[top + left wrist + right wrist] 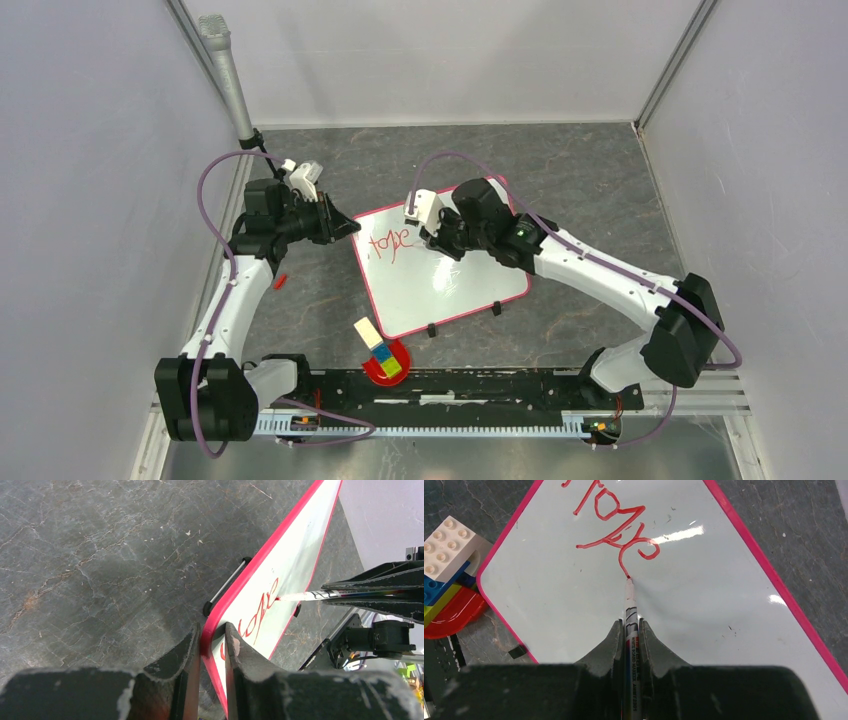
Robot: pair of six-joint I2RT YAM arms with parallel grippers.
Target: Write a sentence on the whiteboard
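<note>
The whiteboard (445, 290) lies tilted on the grey table, white with a pink-red border, and carries red handwriting (392, 241) near its left corner. My left gripper (345, 228) is shut on the board's left edge; in the left wrist view the border (235, 592) sits clamped between the fingers (212, 630). My right gripper (432, 240) is over the board, shut on a whiteboard marker (630, 607). The marker's red tip touches the board (714, 615) at the end of the last red stroke (624, 567). The same marker (320, 595) shows in the left wrist view.
A red dish (388, 365) with stacked coloured bricks (378, 345) sits just off the board's near corner, also seen beside it (444, 555). Two black clips (431, 329) are on the board's near edge. A small red piece (279, 282) lies left. A microphone (228, 70) stands back left.
</note>
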